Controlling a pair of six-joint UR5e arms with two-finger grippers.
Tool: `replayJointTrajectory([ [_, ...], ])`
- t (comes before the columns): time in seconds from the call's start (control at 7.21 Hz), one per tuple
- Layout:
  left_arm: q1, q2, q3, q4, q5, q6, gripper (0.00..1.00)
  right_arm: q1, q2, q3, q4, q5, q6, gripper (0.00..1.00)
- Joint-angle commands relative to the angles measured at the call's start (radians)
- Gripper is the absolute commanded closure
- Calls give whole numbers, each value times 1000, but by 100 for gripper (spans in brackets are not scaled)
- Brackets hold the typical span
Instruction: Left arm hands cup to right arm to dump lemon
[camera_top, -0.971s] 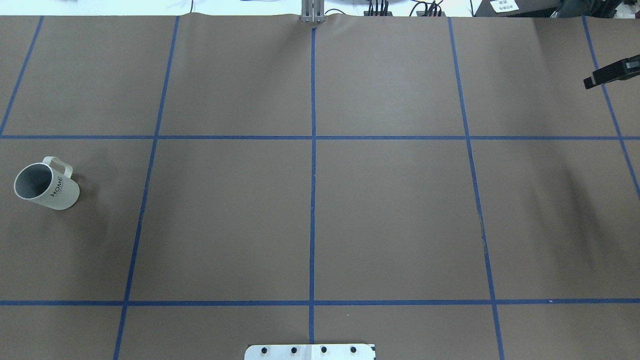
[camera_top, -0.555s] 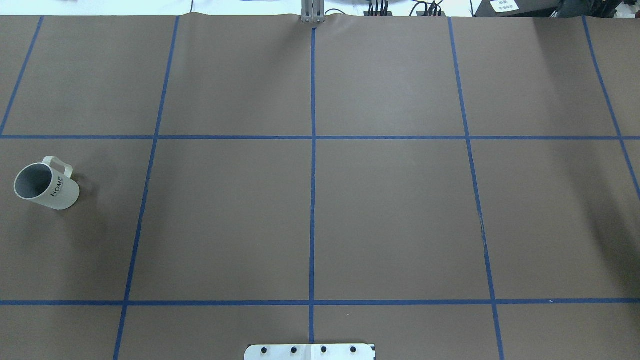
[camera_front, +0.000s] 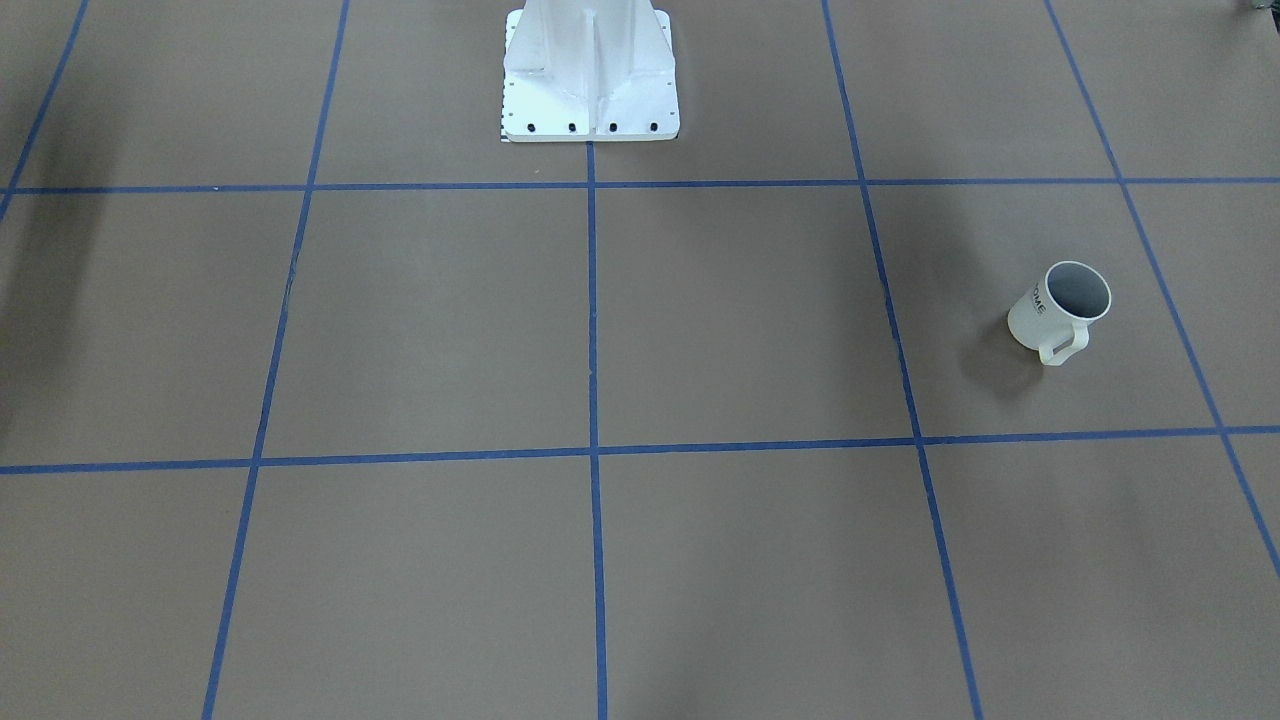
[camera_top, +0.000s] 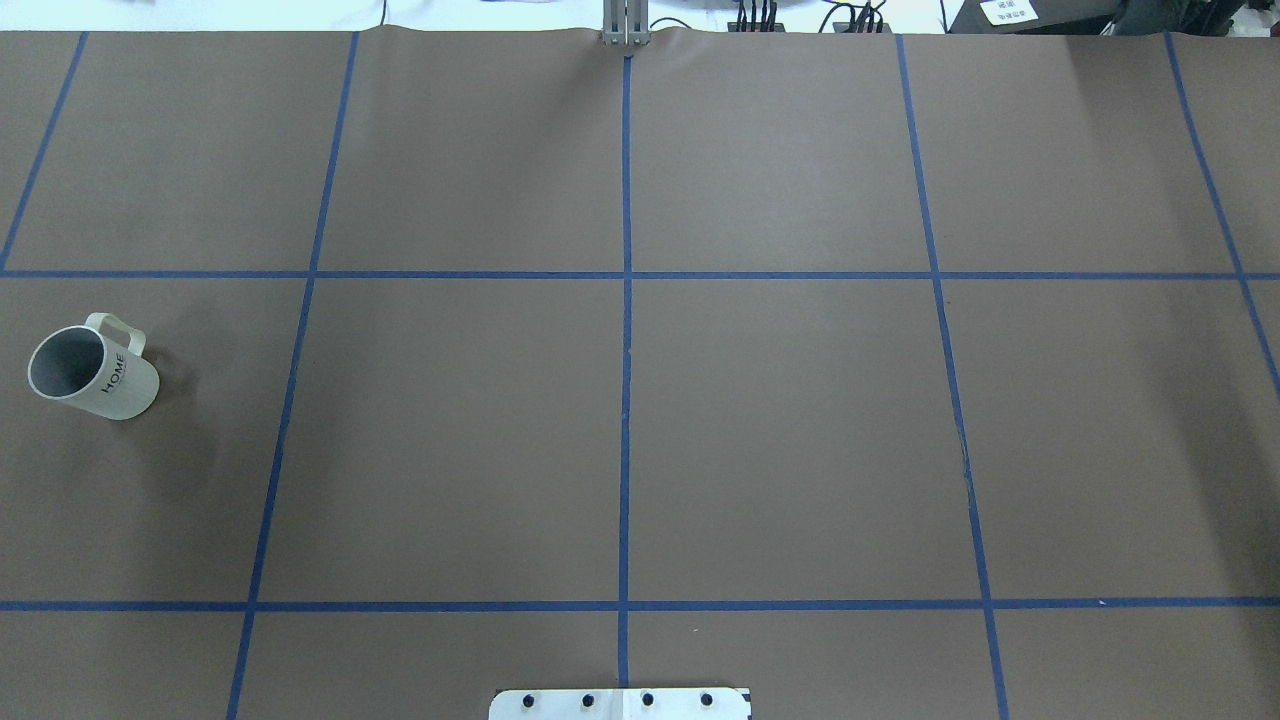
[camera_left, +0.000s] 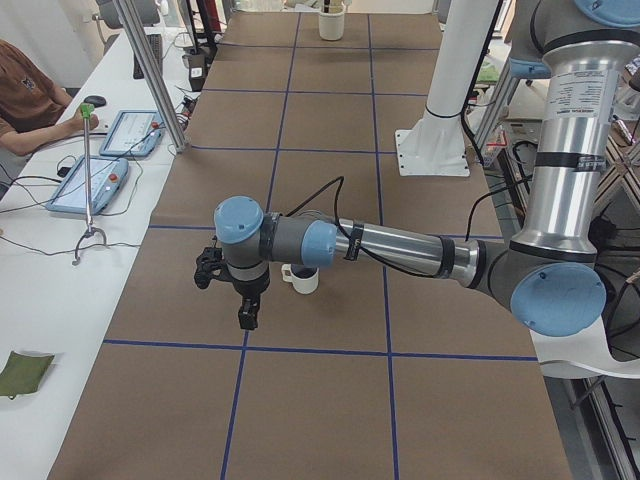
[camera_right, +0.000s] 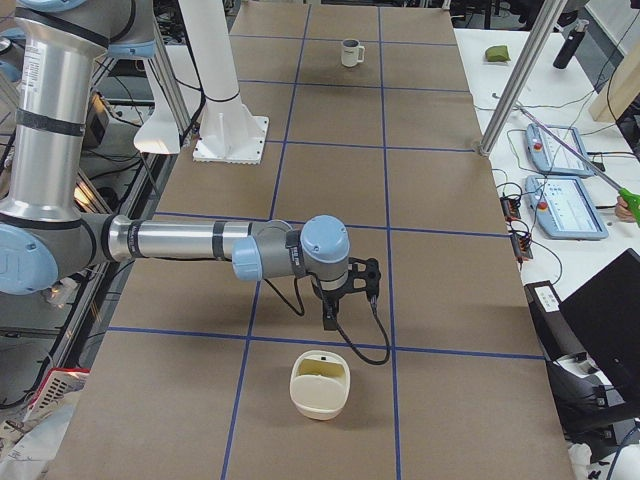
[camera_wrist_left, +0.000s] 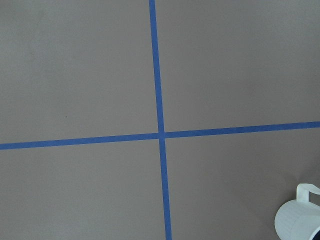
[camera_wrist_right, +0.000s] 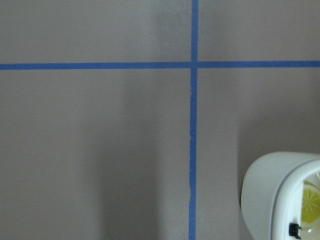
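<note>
The cup (camera_top: 92, 372), a cream-white mug with "HOME" lettering, stands upright at the table's far left; its dark inside looks empty. It also shows in the front view (camera_front: 1060, 310) and at the left wrist view's corner (camera_wrist_left: 298, 220). My left gripper (camera_left: 247, 318) hangs just beside the cup (camera_left: 305, 280), toward the table's end; I cannot tell if it is open. My right gripper (camera_right: 328, 318) hangs above a white bowl (camera_right: 320, 385); I cannot tell its state. A yellow-green lemon piece (camera_wrist_right: 310, 202) lies in that bowl.
The white robot base plate (camera_top: 620, 703) sits at the near middle edge. Blue tape lines grid the brown table. Along the far side stand a metal post (camera_left: 150, 70), tablets (camera_left: 100, 160) and a seated operator (camera_left: 30, 90).
A black gripper tip at the overhead view's upper right edge has left that view to the right. The cup has not moved.
</note>
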Motion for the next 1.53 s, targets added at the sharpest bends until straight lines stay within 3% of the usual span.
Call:
replayJointTrajectory([
  [0.0,0,55,-1,1,-35,0,0,25,-32,13,15,-20,-2,0],
  [0.42,2,40,4,2,-79,-2,0,-55,20,10,-38,-103,-10,0],
  [0.56,2,49,-10,2,-97,0,0,-57,31,17,-100,-103,-16,0],
  [1.39,2,83,-25,-19,-51,1,0,-60,38,13,-89,-89,-25,0],
])
